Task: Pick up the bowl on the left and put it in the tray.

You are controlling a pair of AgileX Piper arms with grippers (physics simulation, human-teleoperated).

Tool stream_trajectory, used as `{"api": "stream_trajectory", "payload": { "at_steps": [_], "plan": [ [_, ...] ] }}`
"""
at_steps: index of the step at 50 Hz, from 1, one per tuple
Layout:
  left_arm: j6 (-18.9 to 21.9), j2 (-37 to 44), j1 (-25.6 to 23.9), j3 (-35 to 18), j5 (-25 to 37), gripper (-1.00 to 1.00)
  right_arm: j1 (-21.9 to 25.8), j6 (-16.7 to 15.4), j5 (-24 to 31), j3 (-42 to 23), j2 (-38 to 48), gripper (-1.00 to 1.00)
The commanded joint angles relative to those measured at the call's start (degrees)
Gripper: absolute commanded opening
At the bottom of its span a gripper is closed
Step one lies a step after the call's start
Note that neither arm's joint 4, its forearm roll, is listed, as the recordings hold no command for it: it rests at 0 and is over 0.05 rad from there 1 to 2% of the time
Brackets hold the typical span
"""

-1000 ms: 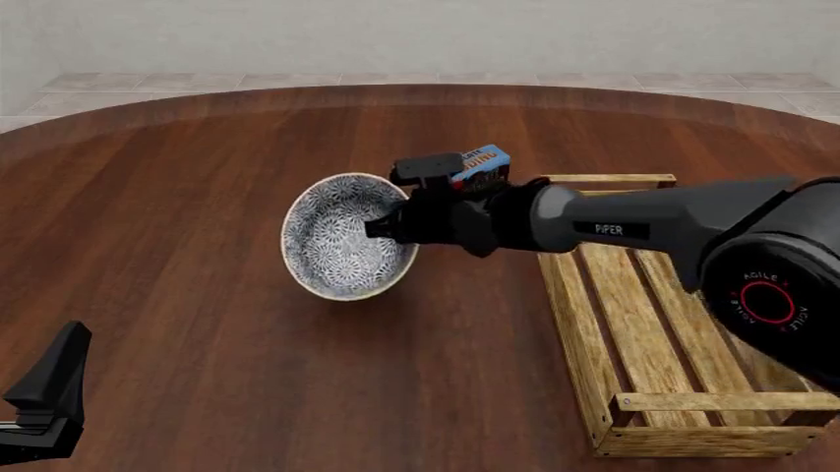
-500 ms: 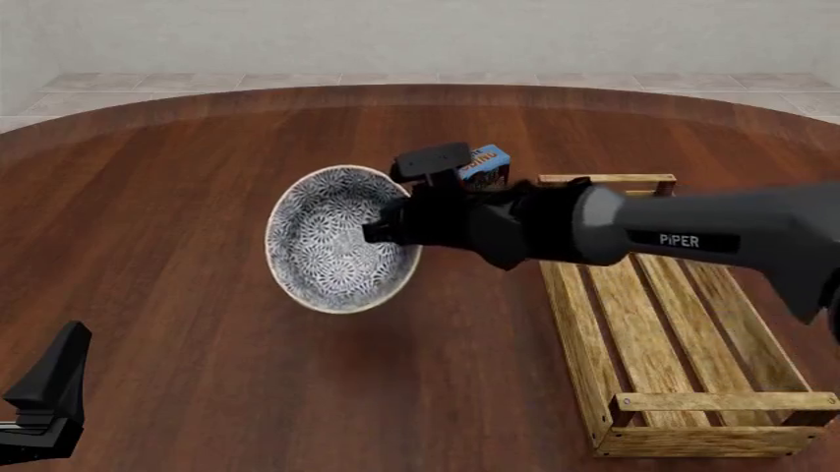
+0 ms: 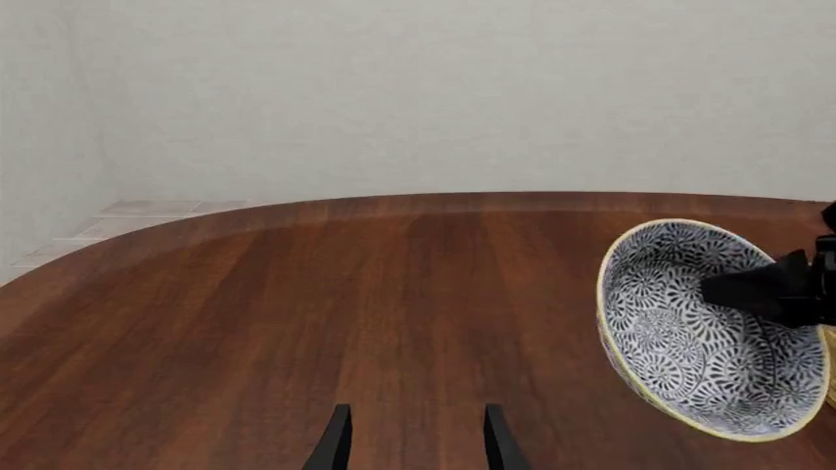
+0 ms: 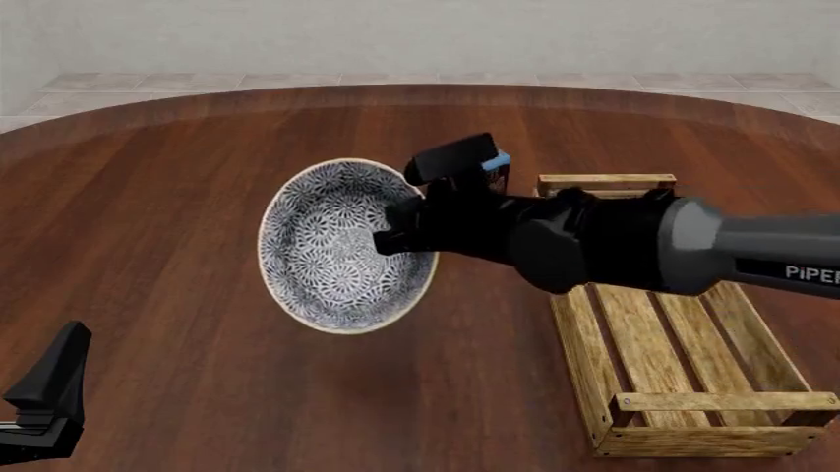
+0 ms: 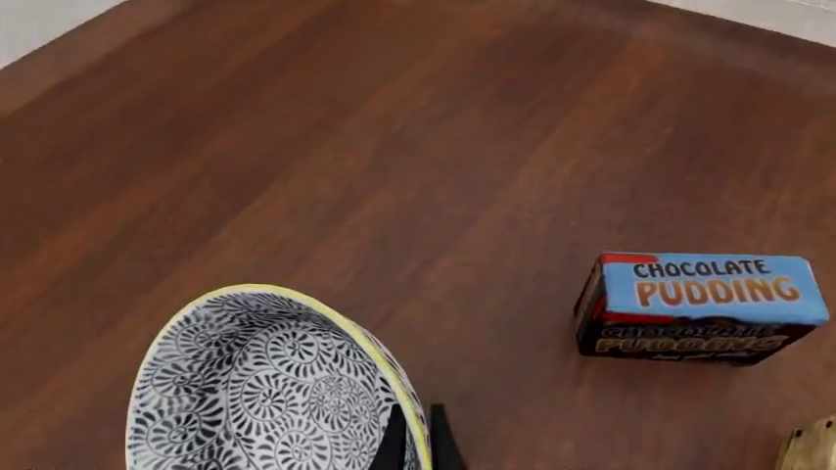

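Observation:
The blue-patterned bowl [image 4: 338, 246] hangs tilted above the table, its inside facing the front camera. My right gripper [image 4: 393, 236] is shut on the bowl's right rim. The left wrist view shows the bowl [image 3: 692, 333] held in the air at the right, and in the right wrist view the bowl [image 5: 268, 392] sits against the gripper [image 5: 415, 441], whose fingers pinch the cream rim. The wooden slatted tray [image 4: 670, 344] lies on the table to the right of the bowl. My left gripper [image 3: 414, 441] rests open at the near left, with nothing between its fingers.
A chocolate pudding box [image 5: 706, 308] lies on the table beyond the bowl, near the tray's far end; in the front view only its blue corner [image 4: 495, 161] shows behind the right arm. The dark round table [image 4: 157, 216] fills the scene.
My right gripper has lifted the bowl higher and toward the camera. The bowl looks larger and more tilted. The left arm has not moved.

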Motion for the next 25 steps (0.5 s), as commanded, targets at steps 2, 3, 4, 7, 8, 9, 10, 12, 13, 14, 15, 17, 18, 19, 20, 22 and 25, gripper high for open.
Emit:
{"api": "stream_trajectory", "payload": {
  "at_steps": [2,3,4,7,8,9,10,12,13,14,15,17,18,19,20,22,25],
  "plan": [
    [0.00,0.00,0.00,0.00,0.00,1.00,-1.33,-2.92,-0.70,2.79,-5.29,-1.00],
    [0.00,0.00,0.00,0.00,0.00,1.00,-1.61,-3.59,-0.85,3.13,-5.89,-1.00],
    [0.00,0.00,0.00,0.00,0.00,1.00,-1.40,-3.57,-0.73,3.40,-6.38,-1.00],
    [0.00,0.00,0.00,0.00,0.00,1.00,-1.56,-4.40,-0.94,4.28,-7.79,-1.00],
    [0.00,0.00,0.00,0.00,0.00,1.00,-1.54,-4.59,-0.99,4.49,-8.12,-1.00],
    [0.00,0.00,0.00,0.00,0.00,1.00,-1.57,-4.69,-0.94,4.67,-8.51,-1.00],
    [0.00,0.00,0.00,0.00,0.00,1.00,-1.67,-4.87,-0.93,4.90,-9.05,-1.00],
    [0.00,0.00,0.00,0.00,0.00,1.00,-1.61,-5.02,-0.80,5.27,-9.93,-1.00],
    [0.00,0.00,0.00,0.00,0.00,1.00,-1.61,-5.02,-0.79,5.27,-9.94,-1.00],
    [0.00,0.00,0.00,0.00,0.00,1.00,-1.75,-5.36,-0.79,5.55,-10.57,-1.00],
    [0.00,0.00,0.00,0.00,0.00,1.00,-1.58,-5.16,-0.65,5.72,-11.03,-1.00],
    [0.00,0.00,0.00,0.00,0.00,1.00,-1.63,-5.48,-0.65,6.19,-11.90,-1.00],
    [0.00,0.00,0.00,0.00,0.00,1.00,-1.65,-5.54,-0.66,6.40,-12.27,-1.00],
    [0.00,0.00,0.00,0.00,0.00,1.00,-1.78,-5.73,-0.69,6.60,-12.64,-1.00],
    [0.00,0.00,0.00,0.00,0.00,1.00,-1.89,-5.75,-0.67,6.72,-12.99,-1.00],
    [0.00,0.00,0.00,0.00,0.00,1.00,-2.10,-5.81,-0.58,6.94,-13.66,-1.00],
    [0.00,0.00,0.00,0.00,0.00,1.00,-2.63,-6.40,-0.68,7.25,-14.31,-1.00]
  ]
}}
